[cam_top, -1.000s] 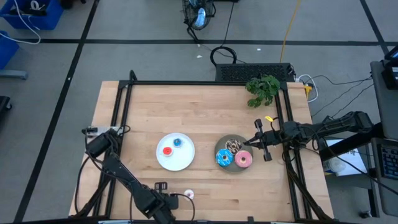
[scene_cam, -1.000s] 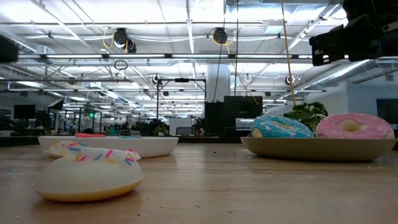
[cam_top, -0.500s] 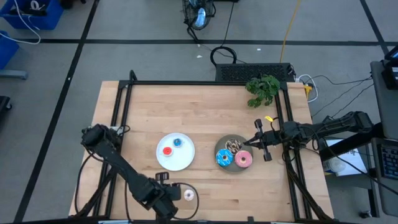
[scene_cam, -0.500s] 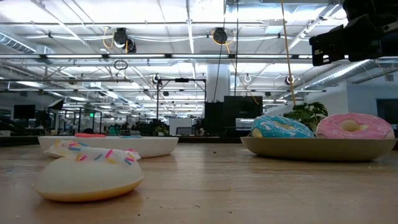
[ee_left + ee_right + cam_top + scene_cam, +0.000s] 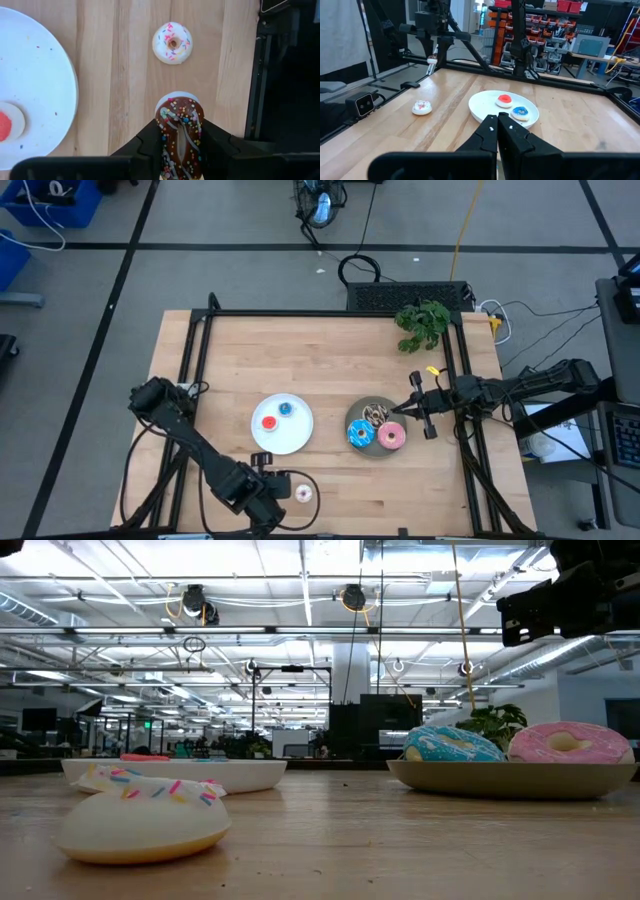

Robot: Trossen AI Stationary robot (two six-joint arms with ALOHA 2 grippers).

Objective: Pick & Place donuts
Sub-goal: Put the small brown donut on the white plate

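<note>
My left gripper [image 5: 272, 483] is near the table's near edge, shut on the mini brown donut [image 5: 179, 135] with sprinkles. The pale pink-white mini donut [image 5: 303, 493] lies flat on the wood just to the gripper's right; it also shows in the left wrist view [image 5: 171, 42] and the low view [image 5: 140, 815]. The white plate [image 5: 297, 440] holds the red [image 5: 268, 422] and blue [image 5: 286, 409] mini donuts. The grey plate [image 5: 372, 452] holds the blue-iced [image 5: 359, 435], pink-iced [image 5: 391, 436] and drizzled brown [image 5: 375, 415] donuts. My right gripper [image 5: 400, 409] is shut and empty above the grey plate's right side. My left gripper pinches the mini brown donut between its two fingers [image 5: 150, 142], one on each side of the ring [image 5: 164, 131]. The iced top faces the wrist camera and the ring looks squeezed narrow. The fingers come from above. The donut does not show on the tabletop in the low view.
A black frame rail [image 5: 300, 313] runs round the table. A green plant [image 5: 423, 321] stands at the far right corner. Bare wood lies on the far half of the table and between the plates and the near edge.
My left gripper has moved from the table's near edge a little toward the far edge, and its arm has swung up with it. The pale mini donut beside it has stayed in place. My right arm has kept still.
</note>
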